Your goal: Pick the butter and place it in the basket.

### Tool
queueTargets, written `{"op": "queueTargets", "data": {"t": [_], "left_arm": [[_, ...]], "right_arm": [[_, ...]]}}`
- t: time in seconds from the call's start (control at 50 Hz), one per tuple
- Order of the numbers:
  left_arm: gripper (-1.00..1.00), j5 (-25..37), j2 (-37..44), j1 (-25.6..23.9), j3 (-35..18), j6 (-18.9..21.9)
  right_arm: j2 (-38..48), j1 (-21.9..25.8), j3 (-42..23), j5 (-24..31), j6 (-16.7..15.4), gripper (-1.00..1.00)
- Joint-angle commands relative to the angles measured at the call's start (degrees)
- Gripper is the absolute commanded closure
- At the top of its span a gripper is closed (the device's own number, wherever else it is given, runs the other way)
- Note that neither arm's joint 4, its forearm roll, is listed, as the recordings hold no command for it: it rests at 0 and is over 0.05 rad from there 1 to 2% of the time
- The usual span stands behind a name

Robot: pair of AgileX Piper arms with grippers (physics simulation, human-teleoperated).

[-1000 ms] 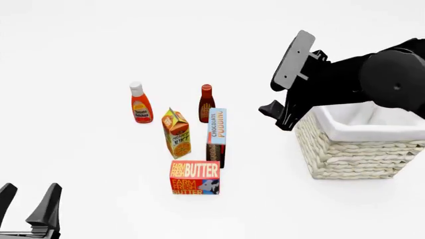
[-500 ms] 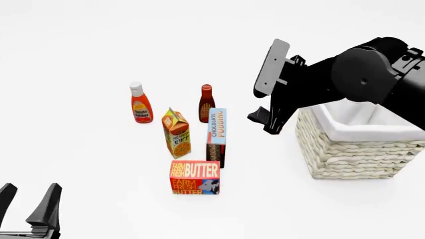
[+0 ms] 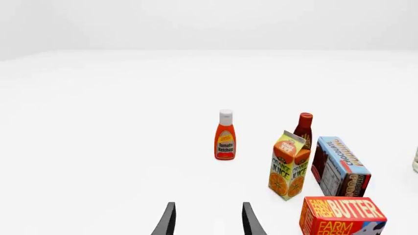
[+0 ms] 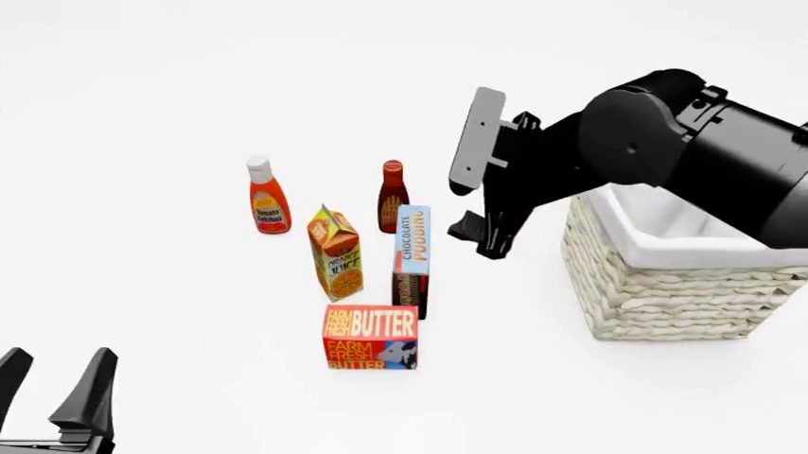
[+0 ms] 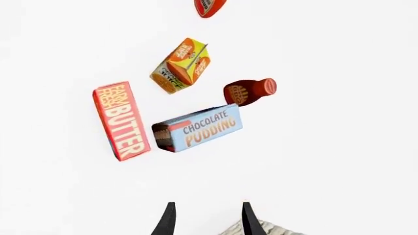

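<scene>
Butter [image 4: 370, 337] sits upright at the near end of the grocery cluster, its printed face toward you, and nothing grips it yet. Just behind it stands the chocolate pudding box [image 4: 411, 260], close enough that I can't tell whether they touch, with the orange juice carton [image 4: 336, 253] beside that, so your clean approach is from above or from the near and open sides, not from the back. Further off, the dark sauce bottle [image 4: 393, 196] and the tomato ketchup bottle [image 4: 267, 196] stand well out of the way. Your right gripper [image 5: 205, 218] hangs high, looking down on the cluster with its fingers apart and nothing between them — the butter lies ahead of them, off to one side in the right wrist view, so you'd need to line up over it before descending. The basket [image 4: 657, 298] waits on the right of the table, well apart from the butter, with bare surface between them; the carry looks clear provided you lift above its rim. Your left gripper [image 4: 57, 397] is parked at the near left edge, fingers spread and empty — well clear of the working lane.
</scene>
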Motion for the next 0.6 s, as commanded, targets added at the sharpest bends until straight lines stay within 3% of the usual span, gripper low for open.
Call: {"op": "queueTargets", "data": {"t": [0.02,0.6], "left_arm": [[-1.0,0.0,0.0,0.0,0.0,0.0],[-1.0,0.0,0.0,0.0,0.0,0.0]], "right_arm": [[4.48,2.17,-3.78,1.69,-1.51,-1.0],[8.33,5.31,-7.37,3.24,-1.62,-1.0]]}}
